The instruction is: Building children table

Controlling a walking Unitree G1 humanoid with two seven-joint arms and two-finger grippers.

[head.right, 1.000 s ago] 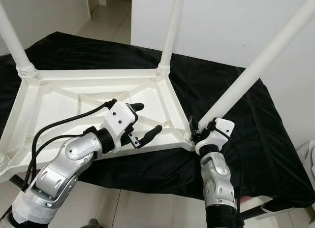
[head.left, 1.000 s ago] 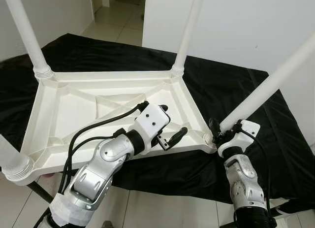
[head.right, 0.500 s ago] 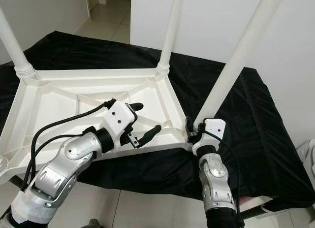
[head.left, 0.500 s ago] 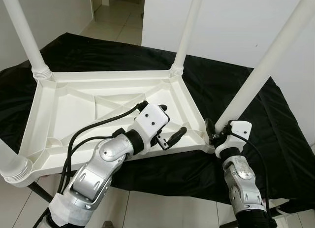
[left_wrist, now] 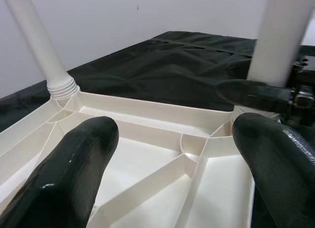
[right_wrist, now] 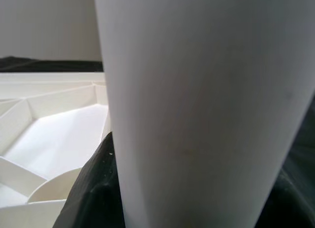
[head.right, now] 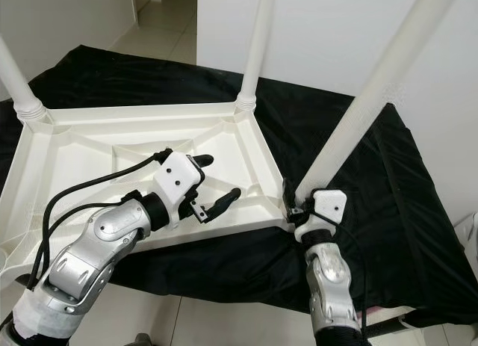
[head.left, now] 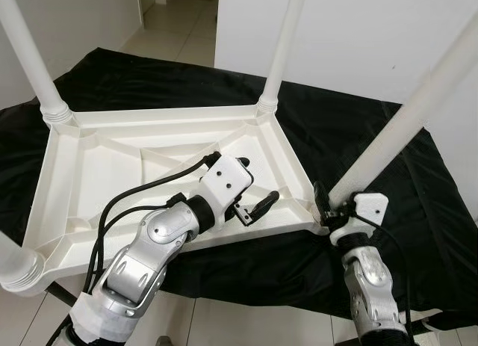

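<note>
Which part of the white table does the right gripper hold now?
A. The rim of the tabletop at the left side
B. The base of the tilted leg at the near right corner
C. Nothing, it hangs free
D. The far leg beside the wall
B: the right gripper is closed around the base of the tilted leg at the near right corner of the upturned tabletop.

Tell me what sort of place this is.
Probably a room in a home: plain white walls, a tiled floor running through a doorway, and an upturned white plastic table resting on a black cloth.
</note>
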